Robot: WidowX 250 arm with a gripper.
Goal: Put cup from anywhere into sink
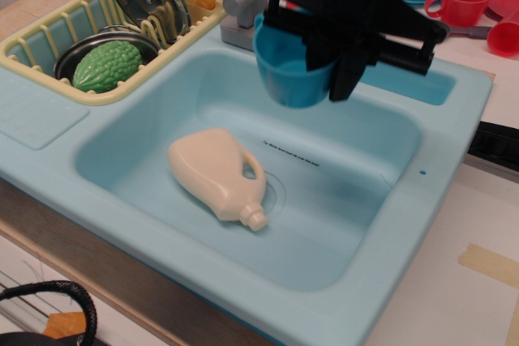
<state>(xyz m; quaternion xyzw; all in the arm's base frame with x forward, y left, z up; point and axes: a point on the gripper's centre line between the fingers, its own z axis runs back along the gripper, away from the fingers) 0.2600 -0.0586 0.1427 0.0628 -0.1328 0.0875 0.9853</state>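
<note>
The teal-blue cup (289,73) hangs upright in the air over the far part of the basin of the pale blue sink (454,131). My black gripper (331,66) is shut on the cup's right rim and wall, one finger inside and one outside. The cup is above the basin floor and touches nothing else. The grey faucet (240,7) stands just behind and left of the cup.
A cream plastic jug (217,174) lies on the basin floor to the left. The yellow dish rack (49,38) holds a green vegetable (107,65), a metal bowl and a lid. A red cup with a handle (461,1) and plates sit at the back right.
</note>
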